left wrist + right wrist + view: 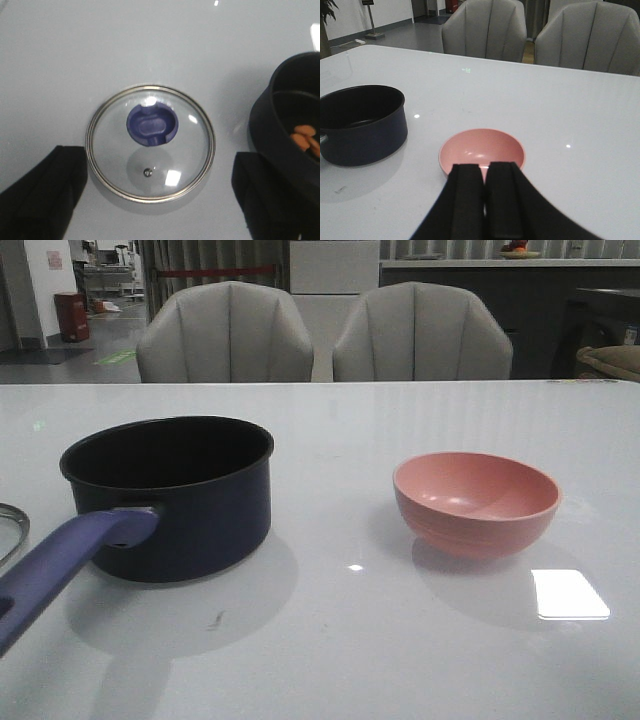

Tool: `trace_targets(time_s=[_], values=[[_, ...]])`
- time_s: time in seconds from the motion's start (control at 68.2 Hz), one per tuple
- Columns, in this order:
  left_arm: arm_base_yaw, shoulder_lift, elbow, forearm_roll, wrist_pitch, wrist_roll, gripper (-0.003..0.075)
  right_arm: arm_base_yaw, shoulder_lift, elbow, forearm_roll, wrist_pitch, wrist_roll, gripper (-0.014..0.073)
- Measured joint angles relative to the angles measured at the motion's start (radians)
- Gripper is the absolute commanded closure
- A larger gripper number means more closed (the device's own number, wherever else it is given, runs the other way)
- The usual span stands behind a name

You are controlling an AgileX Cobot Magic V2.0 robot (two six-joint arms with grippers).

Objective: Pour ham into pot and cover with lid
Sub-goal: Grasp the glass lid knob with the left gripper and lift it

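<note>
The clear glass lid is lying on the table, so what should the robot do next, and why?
Probably lower the open left gripper onto the round clear glass lid's purple-blue knob: orange ham pieces already lie in the dark navy pot, and the pink bowl looks empty.

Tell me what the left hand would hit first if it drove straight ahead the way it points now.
Most likely the glass lid: the left hand is open above it, one finger on each side of the rim, the purple-blue knob facing up. The height above it is unclear.

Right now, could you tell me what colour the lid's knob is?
Purple-blue knob, clearest in the left wrist view.
</note>
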State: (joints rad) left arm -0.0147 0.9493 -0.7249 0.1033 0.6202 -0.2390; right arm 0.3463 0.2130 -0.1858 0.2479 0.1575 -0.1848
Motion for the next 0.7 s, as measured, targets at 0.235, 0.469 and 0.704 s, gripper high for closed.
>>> trace_targets(time_s=[0.235,0.469,0.704], values=[[0.002,0.298,-0.156,0.0,0.134,-0.001,0.0094,0.0,0.0,0.0,0.0,0.0,0.0,0.0435],[0.002,0.547,-0.318,-0.002,0.24,-0.001,0.0094,0.0,0.0,0.0,0.0,0.0,0.0,0.0435],[0.023,0.729,-0.466,-0.082,0.36,0.096,0.0094,0.0,0.0,0.0,0.0,0.0,0.0,0.0435]])
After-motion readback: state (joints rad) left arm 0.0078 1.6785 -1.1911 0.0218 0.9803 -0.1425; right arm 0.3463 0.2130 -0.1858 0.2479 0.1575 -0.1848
